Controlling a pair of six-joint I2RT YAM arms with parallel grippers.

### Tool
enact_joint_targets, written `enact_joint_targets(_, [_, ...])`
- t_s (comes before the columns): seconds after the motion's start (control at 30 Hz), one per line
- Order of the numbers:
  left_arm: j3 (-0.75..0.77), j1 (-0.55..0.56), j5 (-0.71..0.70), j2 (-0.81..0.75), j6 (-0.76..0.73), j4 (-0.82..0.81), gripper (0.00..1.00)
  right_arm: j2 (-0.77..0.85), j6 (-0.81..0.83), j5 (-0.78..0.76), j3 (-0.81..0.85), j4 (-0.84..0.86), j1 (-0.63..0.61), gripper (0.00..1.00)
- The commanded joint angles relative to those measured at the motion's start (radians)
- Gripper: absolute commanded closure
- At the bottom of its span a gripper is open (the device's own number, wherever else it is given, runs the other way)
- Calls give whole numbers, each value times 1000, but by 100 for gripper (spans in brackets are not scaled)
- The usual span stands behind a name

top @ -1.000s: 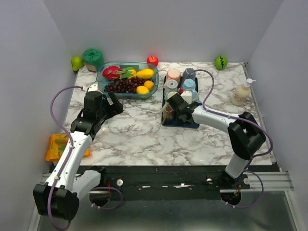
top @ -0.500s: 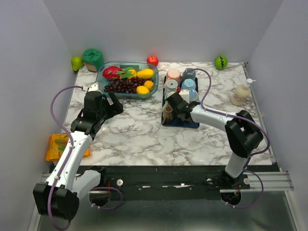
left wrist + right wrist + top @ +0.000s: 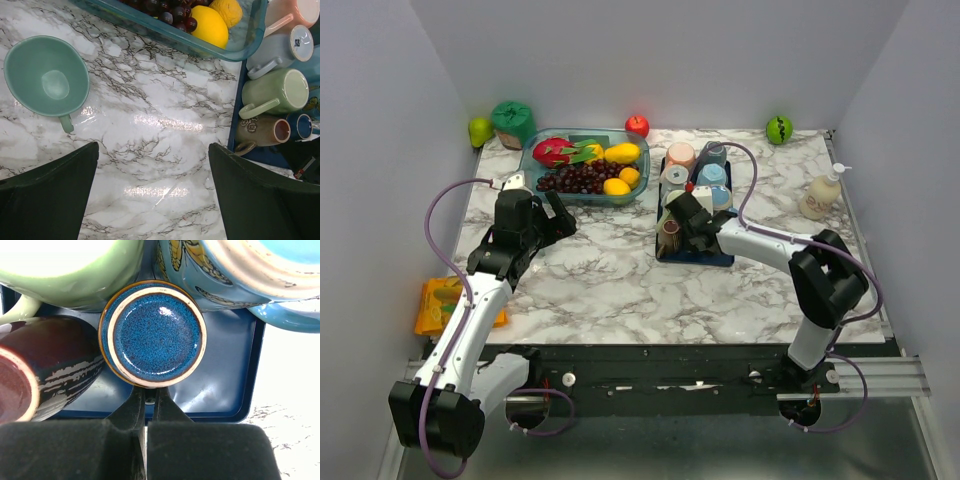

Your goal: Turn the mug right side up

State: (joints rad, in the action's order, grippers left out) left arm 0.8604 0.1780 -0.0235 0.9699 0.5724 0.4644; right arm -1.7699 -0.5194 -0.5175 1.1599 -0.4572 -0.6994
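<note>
On the blue tray (image 3: 227, 375) at the right of the marble tabletop (image 3: 620, 280), the blue mug (image 3: 152, 332) stood upside down, its glazed base ring facing the right wrist camera. It was packed in with other mugs: a pale green mug (image 3: 65, 270) touched it on one side, a light blue patterned mug (image 3: 240, 270) on the other, and a dark brown mug (image 3: 45, 365) lay just beside it toward the tray's near corner. The right gripper (image 3: 150, 396) was right at the blue mug's near wall. Its fingers (image 3: 136, 405) were drawn together to a thin slit, the tips against the mug's lower edge. The blue mug was pinched inside that slit.

From the top camera, the right arm reached in across the tray's near-right part, with the right gripper among the mugs there.

The left gripper (image 3: 155, 200) hovered over bare marble to the left of the tray. Its fingers (image 3: 50, 200) were spread wide and held nothing. Below it, a teal cup (image 3: 46, 75) sat upright on the tabletop with its handle pointing toward the camera. A glass dish (image 3: 250, 37) of fruit stood beyond, with a lemon (image 3: 210, 25) and dark grapes against its near wall. A soap bottle (image 3: 820, 195) stood well apart at the tabletop's right edge.
</note>
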Motion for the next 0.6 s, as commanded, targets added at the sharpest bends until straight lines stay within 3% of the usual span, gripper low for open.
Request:
enact_joint_targets(0.0, [19, -2, 23, -26, -8, -15, 1, 96, 33, 31, -23, 61, 8, 100])
enact_joint_targets(0.37, [-32, 0, 149, -66, 29, -75, 1, 404, 6, 171, -74, -38, 9, 100])
enact_joint_targets(0.57, [-60, 6, 379, -79, 56, -205, 1, 575, -14, 313, -54, -5, 8, 100])
